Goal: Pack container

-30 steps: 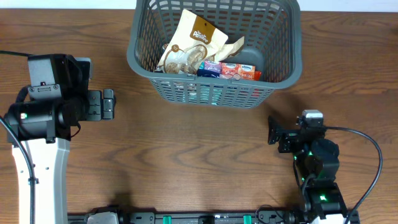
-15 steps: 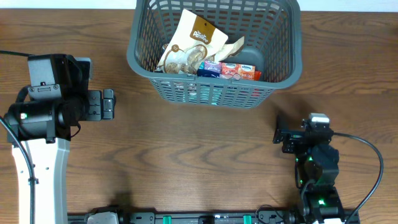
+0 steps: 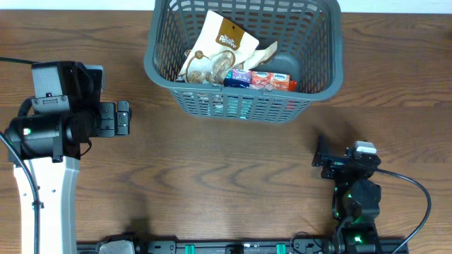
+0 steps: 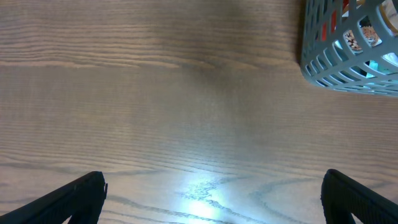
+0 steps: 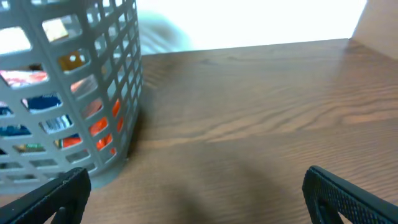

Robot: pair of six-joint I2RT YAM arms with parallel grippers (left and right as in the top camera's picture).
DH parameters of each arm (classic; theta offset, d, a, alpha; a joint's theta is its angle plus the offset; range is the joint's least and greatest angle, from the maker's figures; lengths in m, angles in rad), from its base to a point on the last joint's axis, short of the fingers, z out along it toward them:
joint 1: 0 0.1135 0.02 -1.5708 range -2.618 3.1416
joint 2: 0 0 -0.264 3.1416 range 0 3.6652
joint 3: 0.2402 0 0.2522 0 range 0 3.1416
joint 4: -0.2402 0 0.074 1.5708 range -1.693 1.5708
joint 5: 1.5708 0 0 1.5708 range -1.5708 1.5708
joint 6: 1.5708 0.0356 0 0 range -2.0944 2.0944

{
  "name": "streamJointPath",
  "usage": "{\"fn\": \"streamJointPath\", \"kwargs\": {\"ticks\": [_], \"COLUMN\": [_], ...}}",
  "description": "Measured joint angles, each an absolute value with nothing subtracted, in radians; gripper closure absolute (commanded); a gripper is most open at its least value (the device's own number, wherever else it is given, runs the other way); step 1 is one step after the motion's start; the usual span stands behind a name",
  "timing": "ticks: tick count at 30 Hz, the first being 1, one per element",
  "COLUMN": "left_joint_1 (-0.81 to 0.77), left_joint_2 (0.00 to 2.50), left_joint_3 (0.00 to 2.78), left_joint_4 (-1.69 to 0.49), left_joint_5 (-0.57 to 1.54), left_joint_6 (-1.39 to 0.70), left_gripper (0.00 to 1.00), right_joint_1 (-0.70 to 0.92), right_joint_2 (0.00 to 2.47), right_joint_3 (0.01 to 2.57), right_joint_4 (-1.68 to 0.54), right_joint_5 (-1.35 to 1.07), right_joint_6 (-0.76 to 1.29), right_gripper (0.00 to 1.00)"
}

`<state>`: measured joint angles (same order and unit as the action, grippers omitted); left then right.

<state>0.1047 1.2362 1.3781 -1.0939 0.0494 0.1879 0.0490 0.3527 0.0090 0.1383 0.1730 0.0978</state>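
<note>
The container (image 3: 239, 107), a dark grey lattice basket, stands at the back middle of the table. In it lie a tan pouch (image 3: 219, 48), a blue packet (image 3: 236, 78) and a red packet (image 3: 272, 82). My left gripper (image 3: 123, 118) is open and empty, left of the basket and apart from it. My right gripper (image 3: 322, 161) is open and empty, in front of the basket's right corner. The left wrist view shows bare wood between the jaws (image 4: 214, 202) and the basket corner (image 4: 348, 59) at the upper right. The right wrist view shows open jaws (image 5: 199, 196) and the basket wall (image 5: 74, 99) at the left.
The wooden table (image 3: 212, 176) runs across the whole view. A black rail (image 3: 226, 247) lies along the front edge. The white left arm (image 3: 42, 190) stands at the front left.
My right arm has drawn back from the basket toward the front edge, with its gripper still open. The left arm and the basket have not moved.
</note>
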Motion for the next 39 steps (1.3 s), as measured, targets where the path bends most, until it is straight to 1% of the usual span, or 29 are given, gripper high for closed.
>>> {"fn": "streamJointPath", "kwargs": {"ticks": [9, 18, 23, 39], "left_joint_1": [0.105, 0.105, 0.105, 0.105], "left_joint_2": [1.236, 1.236, 1.236, 1.236], "left_joint_3": [1.378, 1.378, 1.378, 1.378], "left_joint_4": [-1.094, -1.094, -1.094, -1.094], "left_joint_5": [0.049, 0.050, 0.049, 0.049], "left_joint_6": [0.188, 0.188, 0.188, 0.188], "left_gripper": [0.01, 0.01, 0.01, 0.01], "right_joint_1": [0.043, 0.043, 0.043, 0.043], "right_joint_2": [0.245, 0.106, 0.043, 0.015], "right_joint_3": [0.009, 0.008, 0.008, 0.008], "right_joint_4": [0.099, -0.043, -0.055, -0.059], "right_joint_5": [0.176, 0.163, 0.154, 0.112], "right_joint_6": [0.098, 0.098, 0.098, 0.044], "right_gripper": [0.01, 0.01, 0.01, 0.01]}}
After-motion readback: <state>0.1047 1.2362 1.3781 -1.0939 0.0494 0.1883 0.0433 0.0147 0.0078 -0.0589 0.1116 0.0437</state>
